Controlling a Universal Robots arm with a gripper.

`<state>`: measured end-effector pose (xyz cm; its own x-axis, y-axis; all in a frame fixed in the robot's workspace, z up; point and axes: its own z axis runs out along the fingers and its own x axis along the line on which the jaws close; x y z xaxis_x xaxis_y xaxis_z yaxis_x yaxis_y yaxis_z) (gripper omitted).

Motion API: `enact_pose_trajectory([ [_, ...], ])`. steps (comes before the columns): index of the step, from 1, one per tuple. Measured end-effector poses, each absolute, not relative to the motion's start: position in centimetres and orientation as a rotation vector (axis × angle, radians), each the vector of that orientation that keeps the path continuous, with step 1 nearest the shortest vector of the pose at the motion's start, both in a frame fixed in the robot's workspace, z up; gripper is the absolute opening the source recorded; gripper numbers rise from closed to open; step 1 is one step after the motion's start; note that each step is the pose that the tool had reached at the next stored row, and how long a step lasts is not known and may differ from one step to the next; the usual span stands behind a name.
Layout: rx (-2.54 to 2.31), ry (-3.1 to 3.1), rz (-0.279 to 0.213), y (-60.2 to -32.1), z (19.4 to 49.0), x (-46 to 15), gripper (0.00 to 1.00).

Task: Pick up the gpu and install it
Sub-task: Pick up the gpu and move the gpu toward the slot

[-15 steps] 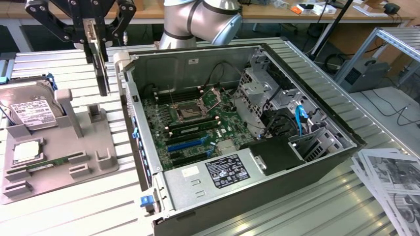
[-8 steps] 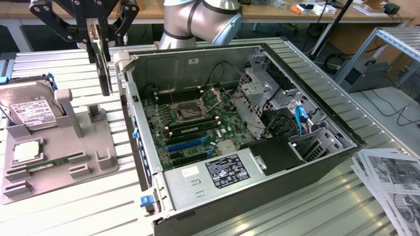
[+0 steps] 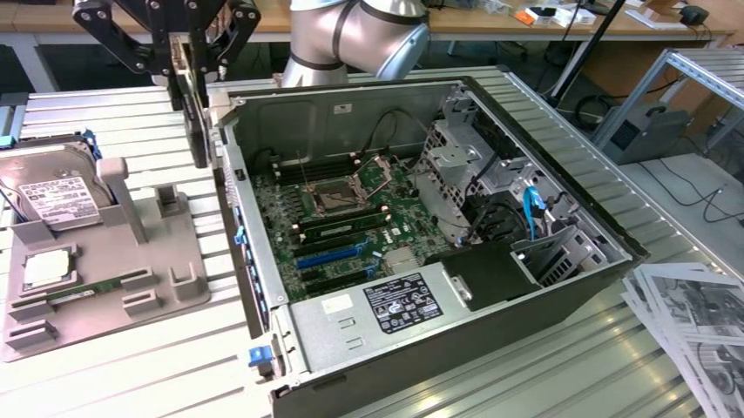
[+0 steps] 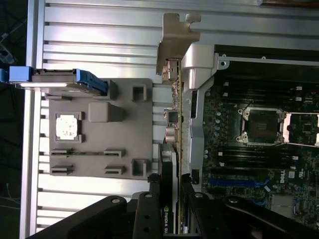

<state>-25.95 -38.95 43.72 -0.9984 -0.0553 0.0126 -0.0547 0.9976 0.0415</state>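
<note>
The gpu (image 3: 193,117) hangs upright in the air, a dark thin card with its silver bracket (image 4: 174,40) at the far end. My gripper (image 3: 190,59) is shut on its upper part, one finger on each flat face. It hangs over the gap between the grey holder tray (image 3: 117,261) and the open computer case's wall (image 3: 246,252). In the wrist view the gpu (image 4: 176,107) shows edge-on, running along the case wall (image 4: 195,119), held by the gripper (image 4: 173,186). The motherboard (image 3: 337,205) lies inside the case, with blue expansion slots (image 3: 331,255) near its front.
On the holder tray stand a hard drive (image 3: 52,196), a processor chip (image 3: 47,266) and a green memory stick (image 3: 70,292). Drive cages and cables (image 3: 511,200) fill the case at the exterior view's right. Printed papers (image 3: 698,322) lie on the slatted metal table.
</note>
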Motion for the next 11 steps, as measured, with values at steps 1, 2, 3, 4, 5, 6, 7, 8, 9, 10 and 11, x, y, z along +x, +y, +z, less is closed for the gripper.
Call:
enact_pose_trajectory([
  [1,0.086,-3.126,-0.064,-39.0,43.7,-25.8,0.27],
  [2,0.086,-3.125,-0.064,-39.0,43.7,-25.7,0.27],
  [3,0.086,-3.125,-0.064,-39.0,43.7,-25.5,0.27],
  [4,0.086,-3.125,-0.064,-39.0,43.7,-25.2,0.27],
  [5,0.086,-3.125,-0.064,-39.0,43.7,-25.1,0.27],
  [6,0.086,-3.124,-0.064,-39.0,43.7,-24.8,0.27],
  [7,0.086,-3.124,-0.064,-39.0,43.7,-24.6,0.27],
  [8,0.086,-3.123,-0.064,-39.0,43.7,-24.4,0.27],
  [9,0.086,-3.123,-0.064,-39.0,43.7,-24.0,0.27],
  [10,0.086,-3.122,-0.065,-39.0,43.7,-23.7,0.27],
  [11,0.086,-3.122,-0.065,-39.0,43.7,-23.6,0.27],
])
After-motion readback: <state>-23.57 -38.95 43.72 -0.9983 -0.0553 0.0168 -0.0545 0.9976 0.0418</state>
